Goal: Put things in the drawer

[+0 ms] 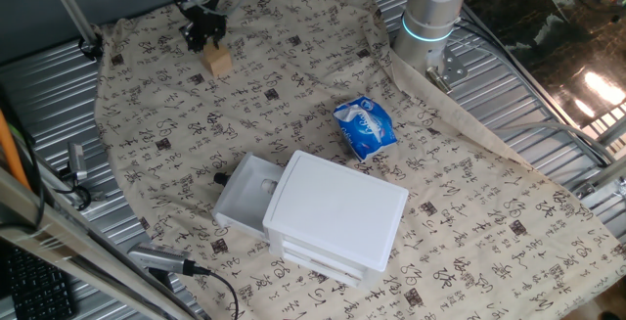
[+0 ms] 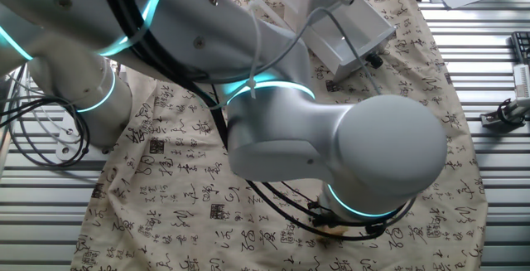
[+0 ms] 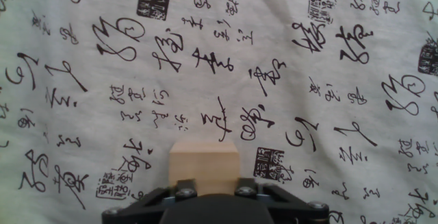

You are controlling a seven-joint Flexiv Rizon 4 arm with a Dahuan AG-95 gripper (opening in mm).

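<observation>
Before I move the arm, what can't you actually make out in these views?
- Grip on the wooden block: in the hand view the fingertips show at the block's sides, but in one fixed view the gripper is too small to show contact.
- The other fixed view: the arm hides nearly all of the block.
- Open lower drawer: its inside is partly covered by the white unit.
- Blue packet: print too small to read.

Even, diffuse light is falling across my workspace; shadows are staying soft. Glare is blooming at the right edge on a bright patch (image 1: 597,85). My arm's cyan ring (image 2: 248,84) is glowing. My hand view is showing the cloth (image 3: 219,59) sharply, my housing dark.
</observation>
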